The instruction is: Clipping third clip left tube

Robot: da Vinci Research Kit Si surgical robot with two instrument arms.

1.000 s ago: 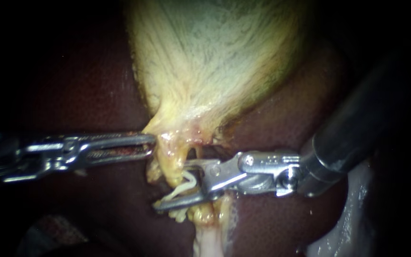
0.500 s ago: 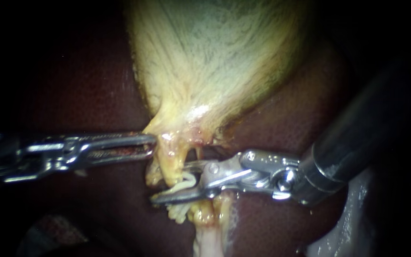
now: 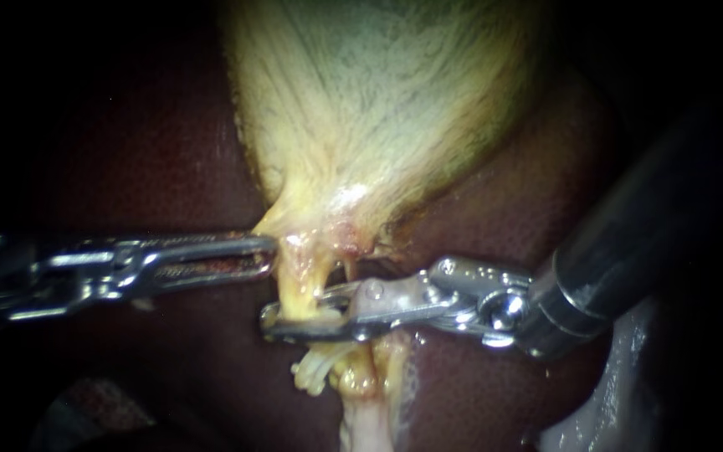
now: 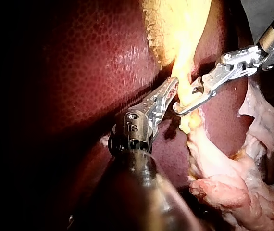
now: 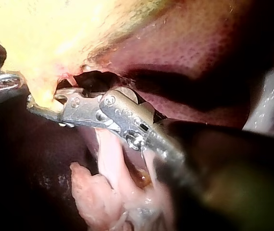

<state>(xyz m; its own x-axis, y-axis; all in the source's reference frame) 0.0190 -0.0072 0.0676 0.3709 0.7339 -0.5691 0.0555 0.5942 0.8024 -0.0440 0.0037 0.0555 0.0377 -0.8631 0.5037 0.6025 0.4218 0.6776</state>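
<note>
The pale yellow gallbladder (image 3: 378, 109) tapers down to a neck from which the yellow left tube (image 3: 299, 280) runs downward. My right instrument (image 3: 271, 320) comes in from the right, and its jaws are shut across this tube. Just below them, white clips (image 3: 315, 368) sit on the tube. My left instrument (image 3: 265, 251) comes in from the left, its jaws shut on the edge of the gallbladder's neck. The left wrist view shows both tips meeting at the tube: left instrument (image 4: 174, 86), right instrument (image 4: 182, 107). In the right wrist view, the right instrument (image 5: 33, 107) clamps yellow tissue.
Dark red liver (image 3: 127, 151) surrounds the gallbladder. A thinner strand (image 3: 350, 268) runs just right of the clamped tube. Pale pink loose tissue (image 3: 370, 427) hangs below the clips, and more lies at the lower right (image 3: 612, 393).
My right instrument's jaws stood open around the tube with a white clip between them. They have since come together across it. The left instrument has stayed put.
</note>
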